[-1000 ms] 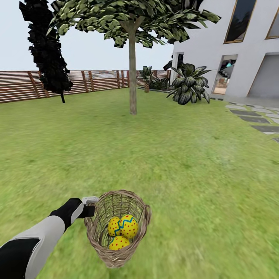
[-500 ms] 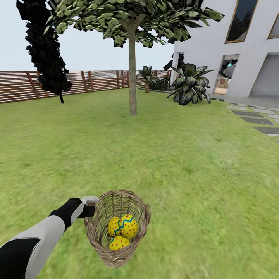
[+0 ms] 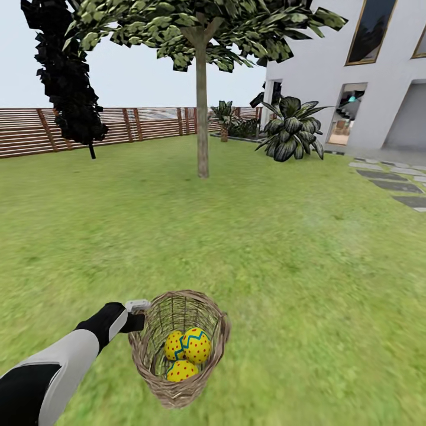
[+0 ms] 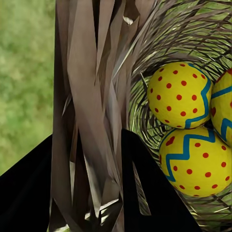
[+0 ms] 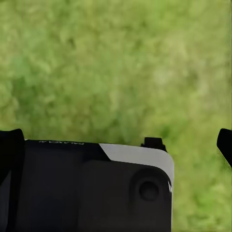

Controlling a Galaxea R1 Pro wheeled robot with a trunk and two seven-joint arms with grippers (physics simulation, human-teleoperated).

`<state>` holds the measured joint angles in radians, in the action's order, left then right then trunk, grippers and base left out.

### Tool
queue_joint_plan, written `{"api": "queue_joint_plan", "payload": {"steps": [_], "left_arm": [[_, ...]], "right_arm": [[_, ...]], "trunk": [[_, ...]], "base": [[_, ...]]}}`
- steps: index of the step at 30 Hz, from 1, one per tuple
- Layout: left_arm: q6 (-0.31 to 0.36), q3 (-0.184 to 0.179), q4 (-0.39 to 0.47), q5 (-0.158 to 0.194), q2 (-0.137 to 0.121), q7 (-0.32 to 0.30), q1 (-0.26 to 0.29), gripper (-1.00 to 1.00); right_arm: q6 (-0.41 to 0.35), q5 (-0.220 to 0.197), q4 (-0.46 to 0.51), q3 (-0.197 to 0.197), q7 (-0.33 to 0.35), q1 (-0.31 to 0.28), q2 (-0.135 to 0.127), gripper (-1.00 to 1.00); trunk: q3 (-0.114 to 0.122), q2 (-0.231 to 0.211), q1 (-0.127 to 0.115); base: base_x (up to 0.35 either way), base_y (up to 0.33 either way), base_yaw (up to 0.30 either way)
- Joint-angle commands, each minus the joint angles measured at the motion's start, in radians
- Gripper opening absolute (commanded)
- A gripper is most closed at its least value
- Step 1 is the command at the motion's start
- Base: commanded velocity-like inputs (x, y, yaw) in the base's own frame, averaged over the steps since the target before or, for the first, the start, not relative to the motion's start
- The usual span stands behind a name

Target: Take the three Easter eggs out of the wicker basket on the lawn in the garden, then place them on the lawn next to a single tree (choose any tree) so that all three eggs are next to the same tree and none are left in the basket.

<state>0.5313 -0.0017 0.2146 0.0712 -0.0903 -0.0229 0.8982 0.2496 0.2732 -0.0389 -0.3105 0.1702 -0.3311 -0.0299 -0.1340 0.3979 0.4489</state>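
At the far left of the head view a dark-foliage tree [image 3: 68, 83] stands before the brown slat fence [image 3: 118, 125]. Lower down, the left arm reaches in from the corner, and the left gripper [image 3: 137, 315] meets the near-left rim of the wicker basket [image 3: 208, 361]. In the left wrist view the woven rim [image 4: 89, 121] runs between the two dark fingers [image 4: 29, 188], so the claw is clenched on the basket wall. The basket is tilted, its mouth tipped toward the camera, low over the lawn [image 3: 284, 260]; whether it touches the grass cannot be told.

Inside lie the three Easter eggs [image 3: 196, 345], yellow with red dots and blue zigzag bands, packed touching each other; the wrist camera shows them close [image 4: 181, 94].

Farther off, centre, a thin-trunked tree [image 3: 202, 118] rises from the grass. To its right sit a broad-leaved plant [image 3: 291, 135], the white house [image 3: 331, 65] and grey paving stones [image 3: 393, 177].

The right gripper's fingertips [image 5: 10, 145] stand well apart over bare grass, released.
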Motion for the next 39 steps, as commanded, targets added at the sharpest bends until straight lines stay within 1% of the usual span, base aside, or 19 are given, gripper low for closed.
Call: {"api": "queue_joint_plan", "payload": {"steps": [1,39], "left_arm": [[0.006,0.003,0.002,0.013,0.000,0.000,0.001,-1.00],[0.006,0.004,0.003,0.013,-0.005,0.000,0.001,-1.00]], "right_arm": [[0.007,0.008,-0.004,-0.009,0.002,-0.002,-0.001,1.00],[0.007,0.008,-0.004,-0.009,0.002,-0.002,-0.001,1.00]], "trunk": [[-0.002,0.002,0.001],[-0.002,0.002,0.001]], "base": [[0.306,0.000,0.000],[0.304,0.000,0.000]]}}
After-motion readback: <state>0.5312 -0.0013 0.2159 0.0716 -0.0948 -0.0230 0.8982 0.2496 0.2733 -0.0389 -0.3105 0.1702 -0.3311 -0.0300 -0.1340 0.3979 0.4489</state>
